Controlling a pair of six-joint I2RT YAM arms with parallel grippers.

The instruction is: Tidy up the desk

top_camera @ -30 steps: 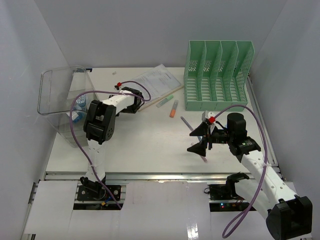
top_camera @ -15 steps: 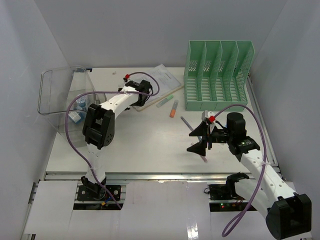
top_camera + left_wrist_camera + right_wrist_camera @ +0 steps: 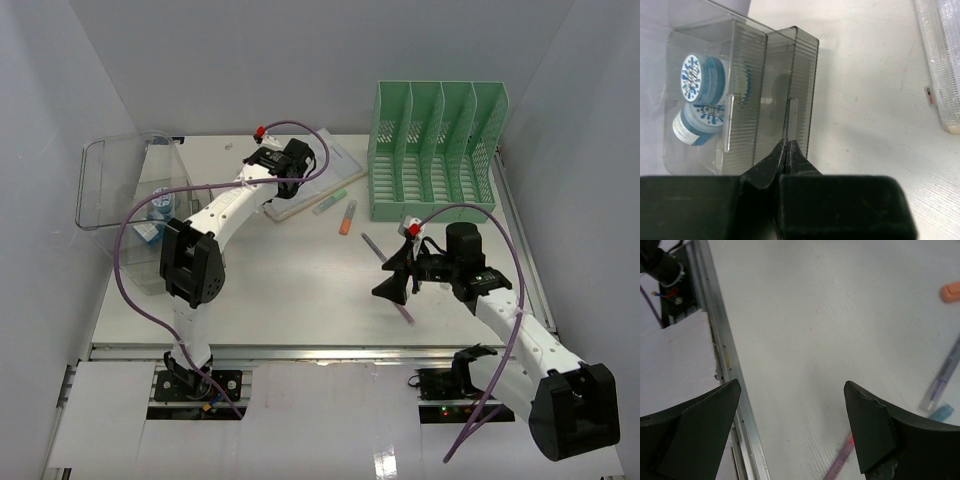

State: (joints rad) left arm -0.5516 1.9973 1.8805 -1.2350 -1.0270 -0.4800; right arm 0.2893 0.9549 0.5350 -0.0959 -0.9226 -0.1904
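Over the last second the left arm swings away from the clear plastic bin (image 3: pixel 125 195) toward the back of the worktop (image 3: pixel 290 285). Its head now hangs over the near corner of the printed sheet (image 3: pixel 340 158). On the way the left gripper (image 3: pixel 786 146) closes the last of its gap. In the wrist view its two tips meet with nothing pinched between them, so it travels empty.

That view looks back at the bin, where blue-and-white tubs with printed lids sit stacked against one wall.

The right gripper (image 3: pixel 393 277) barely shifts in the same second. It hovers with its jaws spread wide and nothing in them, above the near right part of the worktop. A pink pen (image 3: pixel 405 313) lies just beneath and a purple pen (image 3: pixel 372 245) lies a little farther back.

The worktop is the white surface under both arms, with its metal rail (image 3: pixel 725 355) along the near edge. It is not yet tidy. An orange highlighter (image 3: pixel 347 217) and a pale green marker (image 3: pixel 328 205) lie loose in front of the mint-green file rack (image 3: pixel 435 150), beside the sheet. None of the rack's slots visibly holds anything.

Closing up while moving off suggests the left arm has finished at the bin and is heading for the sheet or the markers. It would have to open again before it can take either. The right arm looks set to pick up a pen.
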